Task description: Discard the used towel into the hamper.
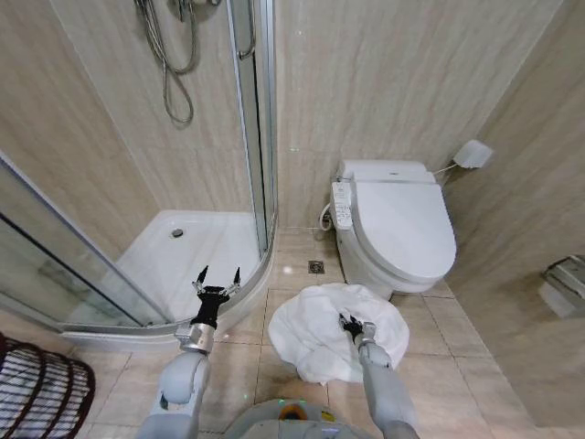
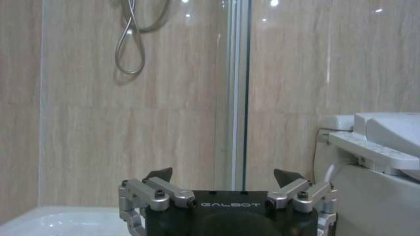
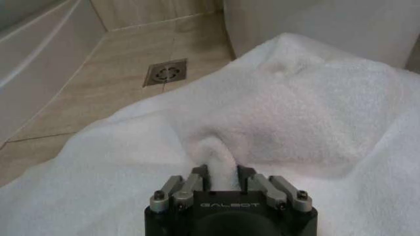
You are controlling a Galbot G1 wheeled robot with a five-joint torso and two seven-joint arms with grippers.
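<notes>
Currently a fold of the towel (image 3: 276, 123) is between the closing fingers of the right tool (image 3: 222, 173), as seen in the right wrist view. In the head view the right tool (image 1: 352, 325) is seen low over the towel (image 1: 311, 329), which is spread in a heap on the floor (image 1: 457, 357) just in front of the toilet (image 1: 402, 229). Grasp judged still under way; lift, carry and drop are judged still left.

The hamper (image 1: 37, 393) is seen at the near left corner of the head view, on the floor, well apart from the towel and on the far side of the left arm. Nothing is seen inside it from here.

The left tool (image 1: 218, 279) is held up with fingers spread wide and nothing held, near the curved edge of the shower tray (image 1: 183, 247). In the left wrist view the left tool (image 2: 226, 177) is pointed at the wall beside the shower door frame (image 2: 236, 88).

Room: open floor tiles are seen between towel and hamper, but the left arm stands across that path. Edges to mind are judged to be the shower tray rim, the glass door (image 1: 55, 265) on the left, and the toilet base close behind the towel. A floor drain (image 3: 165, 73) lies just beyond the towel edge.
</notes>
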